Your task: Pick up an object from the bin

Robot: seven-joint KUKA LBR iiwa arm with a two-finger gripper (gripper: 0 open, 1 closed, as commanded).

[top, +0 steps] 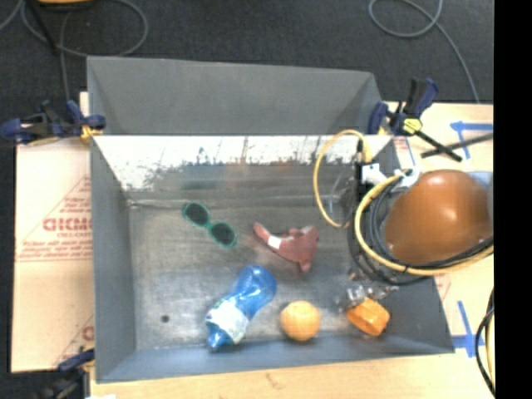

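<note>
Small orange stubby object, the item nearest the tool, lies on the floor of the grey metal bin, in the near right corner close to the foot of the right wall. The tool hangs directly above it, at or just beside its upper edge. Whether the two touch cannot be told, and whether the tool is open or closed cannot be told either, as the wrist hides most of it.

Behind the tool, the rounded orange-brown wrist cover reaches in over the right rim, ringed by loops of yellow and black cable.

Other contents, from right to left along the near side:
- A round orange ball sits just left of the stubby object and apart from it.
- A crumpled blue plastic bottle with a pale label lies slantwise beside the ball.

Toward the middle of the floor, a pink curved plastic piece lies farther back than the ball. Further left, a pair of dark green sunglasses lies flat, well apart from the tool.
</note>
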